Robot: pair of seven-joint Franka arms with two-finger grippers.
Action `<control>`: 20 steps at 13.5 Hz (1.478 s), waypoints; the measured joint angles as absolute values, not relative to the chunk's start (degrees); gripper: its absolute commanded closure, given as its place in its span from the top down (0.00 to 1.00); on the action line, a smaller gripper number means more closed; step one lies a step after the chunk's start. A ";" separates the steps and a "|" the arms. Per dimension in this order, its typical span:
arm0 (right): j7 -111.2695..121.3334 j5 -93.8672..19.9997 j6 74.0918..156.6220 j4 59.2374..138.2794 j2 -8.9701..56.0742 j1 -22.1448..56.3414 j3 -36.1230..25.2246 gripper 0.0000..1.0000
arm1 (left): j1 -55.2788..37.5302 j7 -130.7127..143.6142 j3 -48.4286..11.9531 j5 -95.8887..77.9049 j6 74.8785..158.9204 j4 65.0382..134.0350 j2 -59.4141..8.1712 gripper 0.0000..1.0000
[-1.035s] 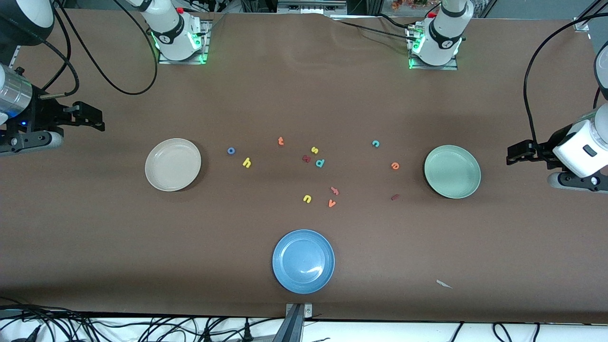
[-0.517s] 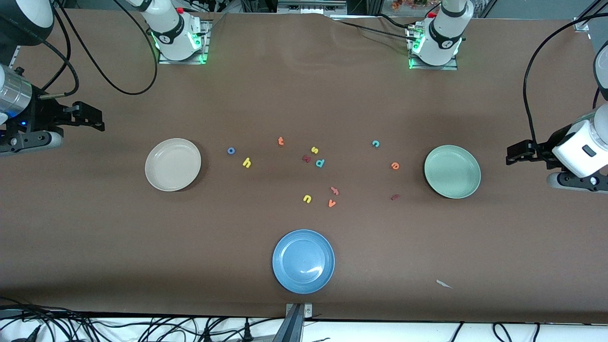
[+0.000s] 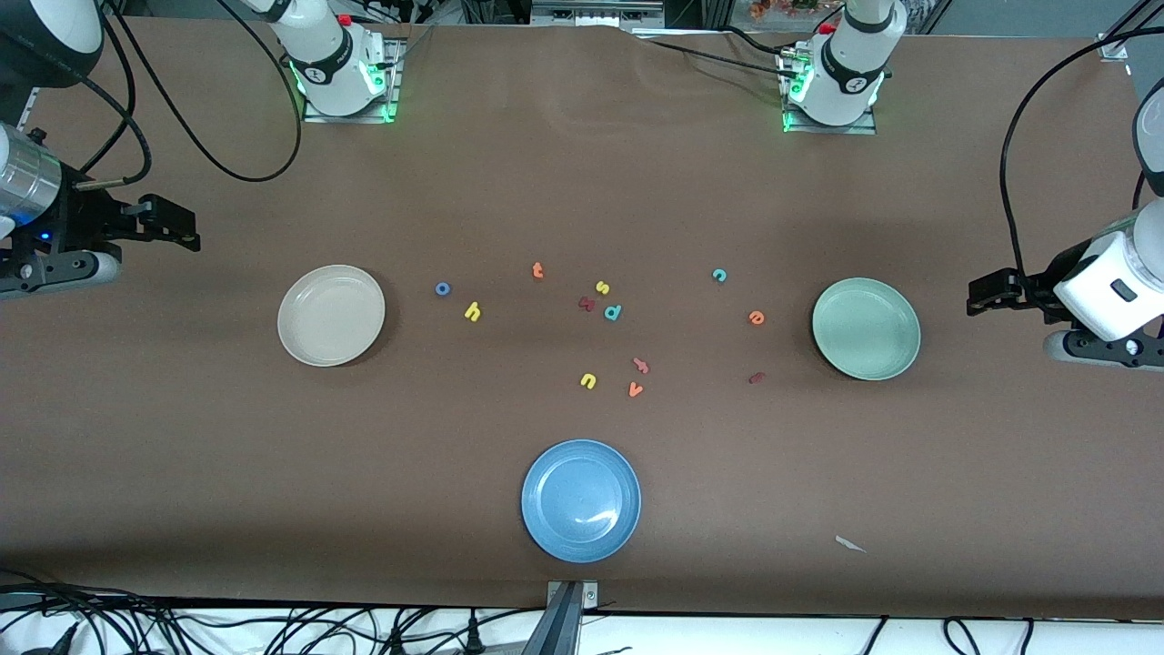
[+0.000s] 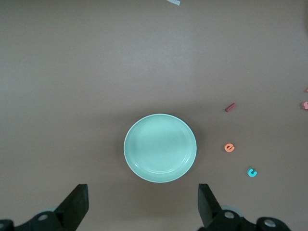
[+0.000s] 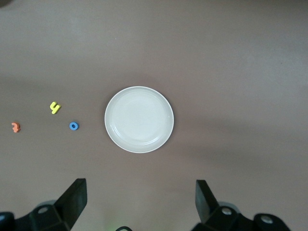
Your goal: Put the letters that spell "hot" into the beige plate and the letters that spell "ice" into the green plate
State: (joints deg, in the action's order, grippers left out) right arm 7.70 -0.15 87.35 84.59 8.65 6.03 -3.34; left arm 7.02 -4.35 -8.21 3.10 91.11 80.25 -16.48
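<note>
Nothing sorted yet, both arms parked wide at the table ends, prob so we get a clean look at the spread. Right gripper (image 5: 137, 202) is spread wide w/ nothing in it, hanging up off the table at the right arm's end; the beige plate (image 3: 331, 316) sits bare, w/ blue o (image 3: 442, 289), yellow h (image 3: 472, 312) and orange t (image 3: 537, 270) at its 3 o'clock in front view. Left gripper (image 4: 143, 206) is also spread and empty; green plate (image 3: 866, 328) has teal c (image 3: 719, 275), orange e (image 3: 757, 317) and dark red i (image 3: 756, 377) at its 9 o'clock.

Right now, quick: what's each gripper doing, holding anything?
Left gripper: open, empty, up over the table's left-arm end beside the green plate.
Right gripper: open, empty, up over the right-arm end beside the beige plate.
</note>
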 measured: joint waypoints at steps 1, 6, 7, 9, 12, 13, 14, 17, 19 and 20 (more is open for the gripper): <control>7.70 -0.15 87.35 84.59 8.65 6.03 -3.34 1.00 | 7.02 -4.35 -8.21 3.10 91.11 80.29 -16.48 1.00; 7.70 -0.15 87.35 84.59 8.65 6.03 -3.34 1.00 | 7.02 -4.35 -8.21 3.10 91.11 80.35 -16.48 1.00; 7.70 -0.15 87.35 84.59 8.65 6.03 -3.34 1.00 | 7.02 -4.35 -8.21 3.10 91.11 80.36 -16.48 1.00; 7.70 -0.15 87.35 84.59 8.65 6.03 -3.34 1.00 | 7.02 -4.35 -8.21 3.10 91.11 80.39 -16.48 1.00; 7.70 -0.15 87.35 84.59 8.65 6.02 -3.34 1.00 | 7.02 -4.35 -8.21 3.10 91.12 80.42 -16.48 1.00; 7.70 -0.15 87.35 84.59 8.65 6.02 -3.34 1.00 | 7.02 -4.35 -8.21 3.10 91.11 80.42 -16.48 1.00; 7.70 -0.15 87.35 84.59 8.65 6.02 -3.34 1.00 | 7.00 -4.35 -8.21 3.10 91.11 80.44 -16.48 1.00; 7.70 -0.15 87.35 84.59 8.65 6.02 -3.35 1.00 | 6.76 -4.07 -8.35 3.09 91.12 80.98 -16.51 1.00; 7.70 -0.15 87.35 84.59 8.65 6.02 -3.35 1.00 | 5.75 -2.05 -8.56 2.98 91.12 81.31 -16.95 1.00; 7.70 -0.15 87.35 84.59 8.65 6.02 -3.36 1.00 | 4.76 -0.46 -8.65 2.95 91.12 81.35 -17.41 1.00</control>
